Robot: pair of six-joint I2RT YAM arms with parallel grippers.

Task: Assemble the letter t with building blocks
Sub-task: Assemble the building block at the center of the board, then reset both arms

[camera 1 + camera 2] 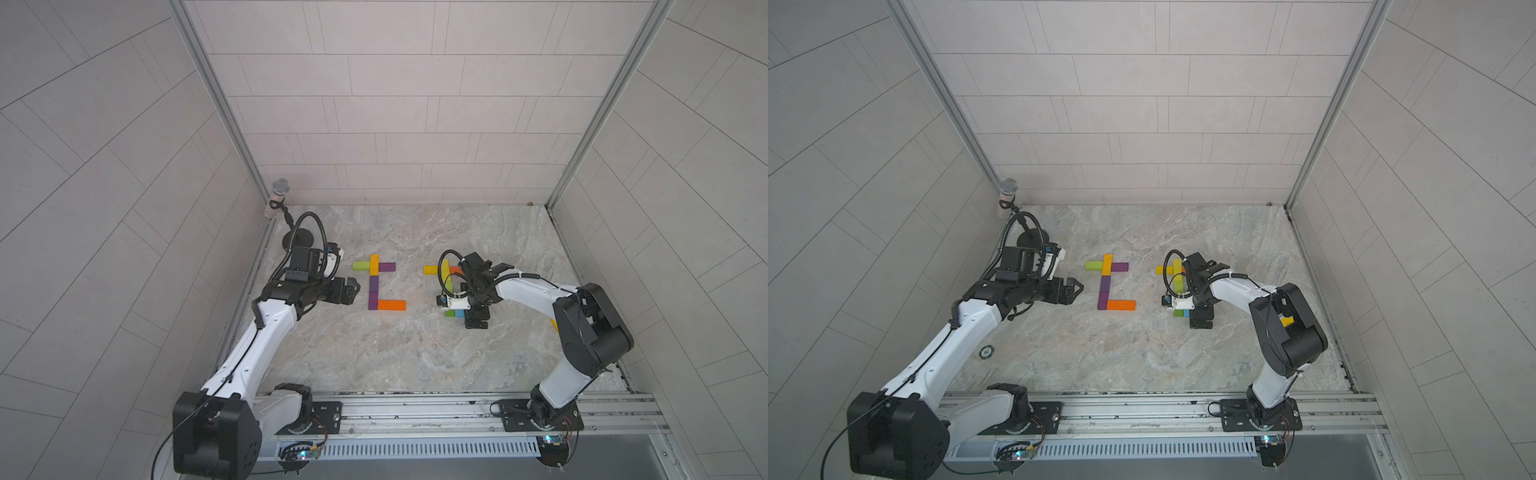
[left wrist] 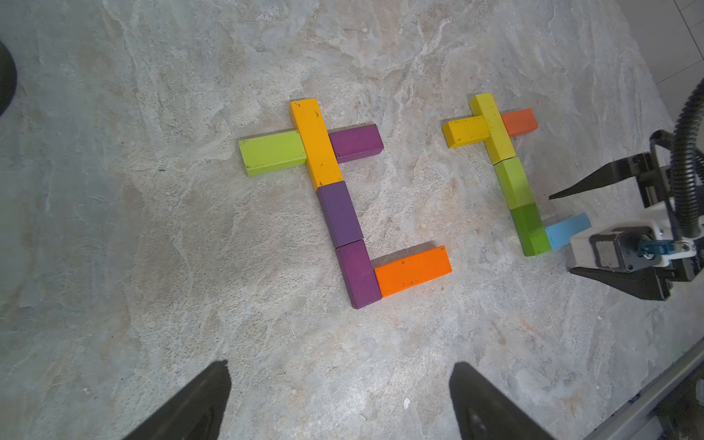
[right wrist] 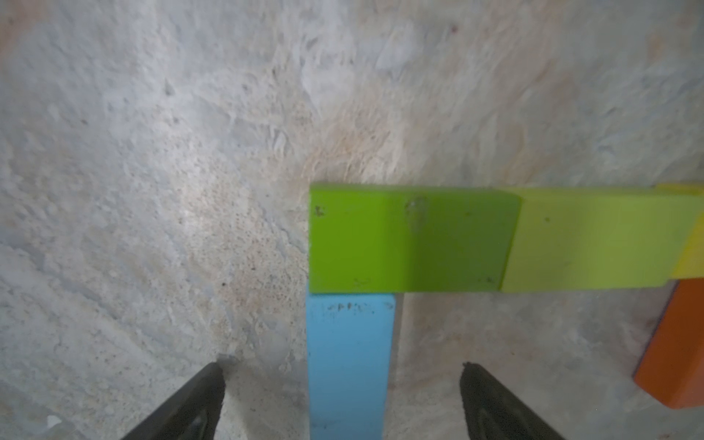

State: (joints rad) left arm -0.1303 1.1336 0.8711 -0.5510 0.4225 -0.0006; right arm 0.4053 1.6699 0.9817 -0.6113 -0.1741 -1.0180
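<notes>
Two letter shapes of building blocks (image 2: pixel 316 141) lie flat on the marble counter (image 2: pixel 152 266), one left of centre, one to its right. My right end effector (image 3: pixel 343 367) hangs low over the right shape, jaws wide apart either side of the light blue block (image 3: pixel 348 365), which butts the green block (image 3: pixel 407 238) as the foot; neither jaw touches it. My left end effector (image 2: pixel 340 365) is also spread and empty, left of the other shape. The blocks look like painted wood: I judge them stiff, light, a little slick, best pinched across the narrow width at mid-length
</notes>
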